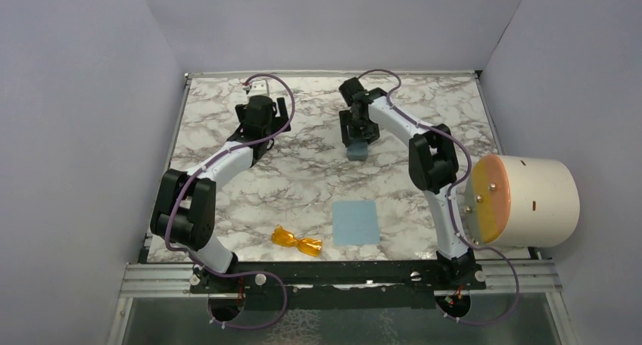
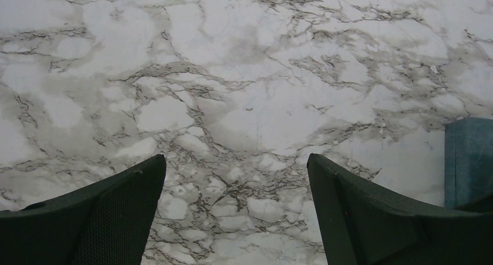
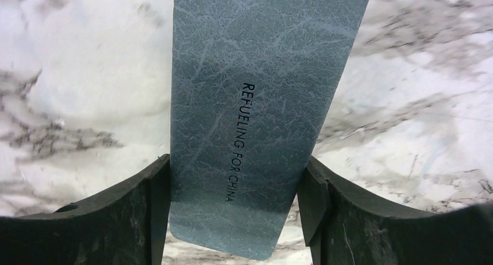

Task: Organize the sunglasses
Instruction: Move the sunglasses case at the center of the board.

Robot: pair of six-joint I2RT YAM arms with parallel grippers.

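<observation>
Top external, small translucent orange-amber sunglasses (image 1: 297, 241), right gripper (image 3: 235, 181) clasping blue-grey case (image 3: 261, 73), left gripper (image 2: 235, 186) wide

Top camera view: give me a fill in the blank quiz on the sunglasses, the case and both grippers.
The right gripper is shut on the sides of the blue-grey oblong ___.
The folded translucent orange sunglasses lie to the ___ of the flat light blue square cloth.
The left gripper is ___ above the marble table.
Missing: case; left; open.
</observation>
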